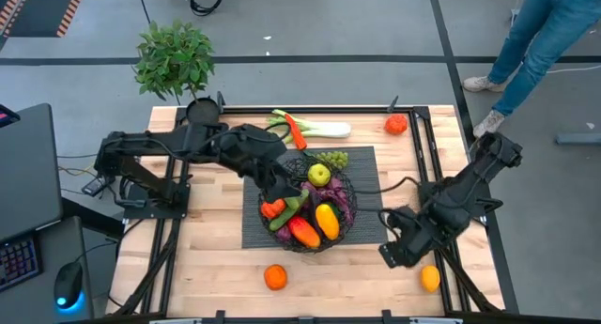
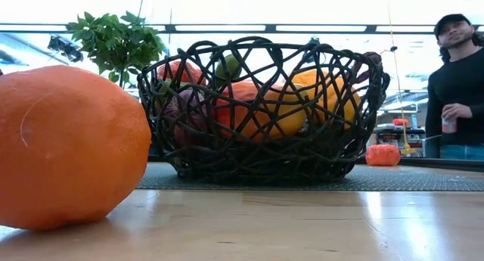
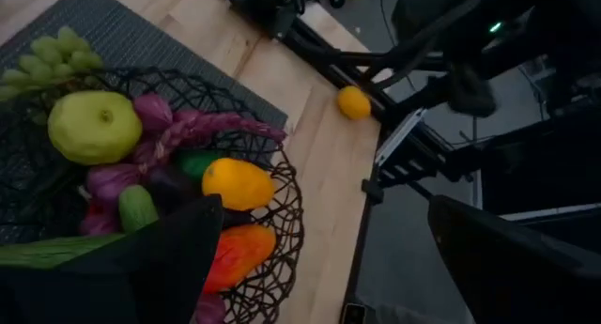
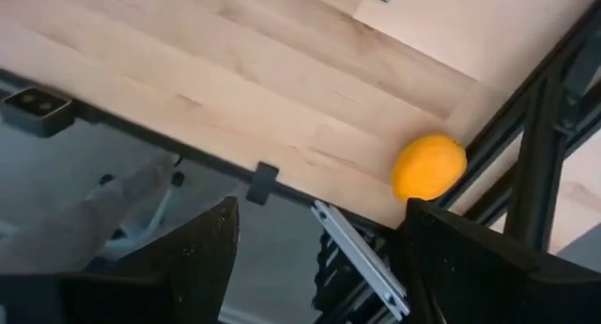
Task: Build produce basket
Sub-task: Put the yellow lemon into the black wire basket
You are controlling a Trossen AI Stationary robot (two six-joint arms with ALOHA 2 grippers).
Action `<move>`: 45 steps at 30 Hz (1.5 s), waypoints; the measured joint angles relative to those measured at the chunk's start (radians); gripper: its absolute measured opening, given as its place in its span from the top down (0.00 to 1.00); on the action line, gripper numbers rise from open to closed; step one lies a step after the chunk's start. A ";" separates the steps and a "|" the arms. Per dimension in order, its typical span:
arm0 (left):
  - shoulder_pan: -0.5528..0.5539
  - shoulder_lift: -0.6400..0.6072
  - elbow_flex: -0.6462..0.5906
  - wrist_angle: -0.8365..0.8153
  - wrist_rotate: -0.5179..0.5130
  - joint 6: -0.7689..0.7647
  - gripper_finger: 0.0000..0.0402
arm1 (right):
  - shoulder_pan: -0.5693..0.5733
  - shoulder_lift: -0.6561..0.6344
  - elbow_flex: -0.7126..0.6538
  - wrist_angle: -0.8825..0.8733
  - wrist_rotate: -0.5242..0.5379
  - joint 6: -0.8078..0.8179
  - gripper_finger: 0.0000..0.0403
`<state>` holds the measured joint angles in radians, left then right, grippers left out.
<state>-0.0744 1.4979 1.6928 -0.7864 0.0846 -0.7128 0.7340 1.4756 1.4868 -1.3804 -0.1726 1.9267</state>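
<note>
The basket [image 1: 313, 211] sits on a dark mat [image 1: 366, 174] at the middle of the counter [image 1: 216, 258], loaded with a green apple [image 1: 319, 175], a yellow pepper [image 1: 327, 221], red and orange pieces and purple ones. The left hand [image 1: 286, 200] hangs over the basket's left rim with its fingers spread wide and nothing between them. The right hand [image 1: 399, 249] hovers high near the counter's front right, fingers apart and empty, close to a lemon [image 1: 430, 278]. An orange [image 1: 274, 277] lies at the front, a leek [image 1: 319, 129] and a tomato [image 1: 395, 125] along the back edge, green grapes [image 1: 334, 159] just behind the basket.
</note>
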 joint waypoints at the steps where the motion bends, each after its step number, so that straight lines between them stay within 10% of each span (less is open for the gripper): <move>1: -0.004 0.000 0.019 -0.016 -0.007 0.005 0.05 | 0.017 0.012 0.000 0.000 0.001 0.020 0.23; 17: -0.038 0.001 0.095 -0.079 -0.029 -0.033 0.05 | 0.211 0.178 -0.010 -0.028 -0.026 0.195 0.23; 45: -0.083 0.001 0.094 -0.079 0.027 -0.069 0.05 | 0.249 -0.028 -0.421 0.315 -0.134 0.227 0.23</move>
<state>-0.1574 1.4986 1.7869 -0.8658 0.1116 -0.7820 0.9831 1.4472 1.0659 -1.0658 -0.3062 2.1533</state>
